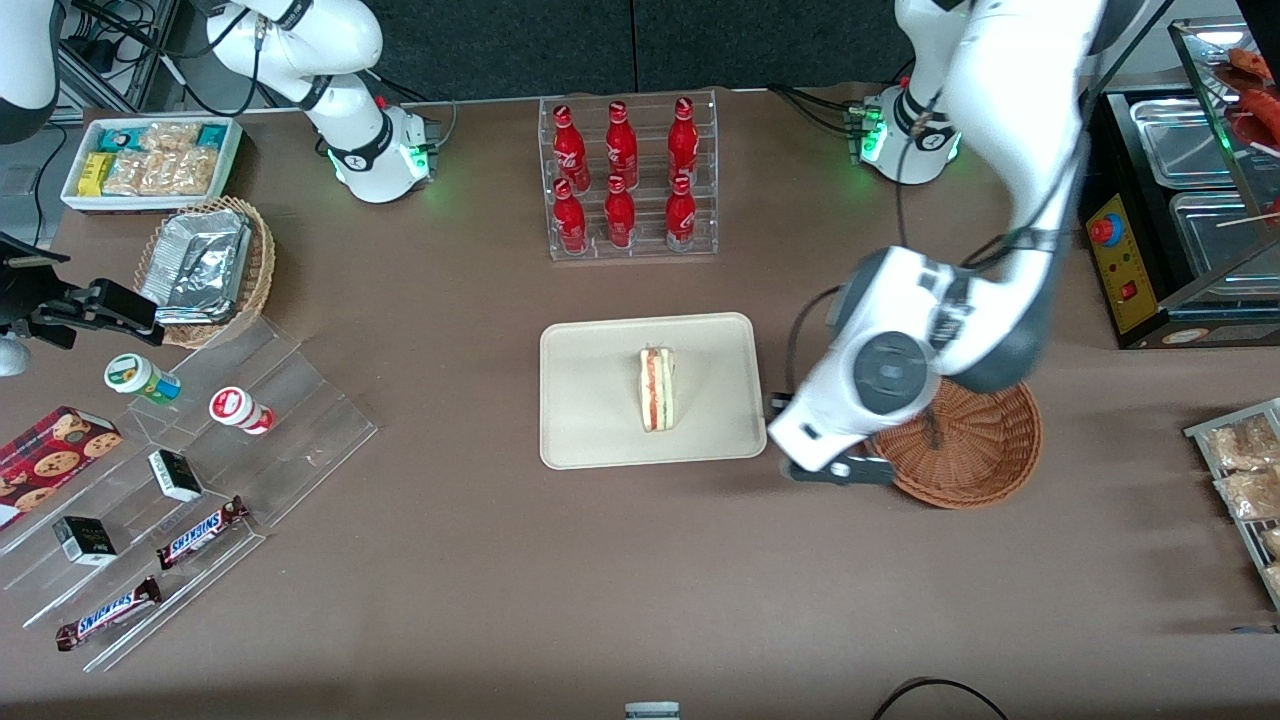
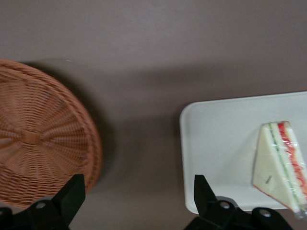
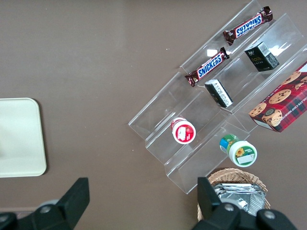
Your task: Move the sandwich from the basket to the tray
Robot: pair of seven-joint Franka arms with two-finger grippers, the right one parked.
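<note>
Left wrist view pretty much says it's done: the sandwich [image 2: 280, 165] lies on the tray [image 2: 216, 143] just off one fingertip, the basket [image 2: 38, 139] sits bare by the other, gripper [image 2: 136, 196] spread wide, holding nothing.

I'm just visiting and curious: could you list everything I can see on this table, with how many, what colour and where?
Sandwich: one, pale bread with red and green layers, lying on the tray.
Tray: one, cream, mid-table.
Basket: one, reddish-brown wicker, nothing visible in it, beside the tray toward the working arm's end.
Bottles: six, red, in a clear rack, farther from the front camera than the tray.
Foil basket: one, tan wicker with silver foil, toward the parked arm's end.
Snickers bars: two, brown, on clear steps.
Cookie box: one, red, beside the steps.
Gripper: one, black fingers, open, above the table between basket and tray.
</note>
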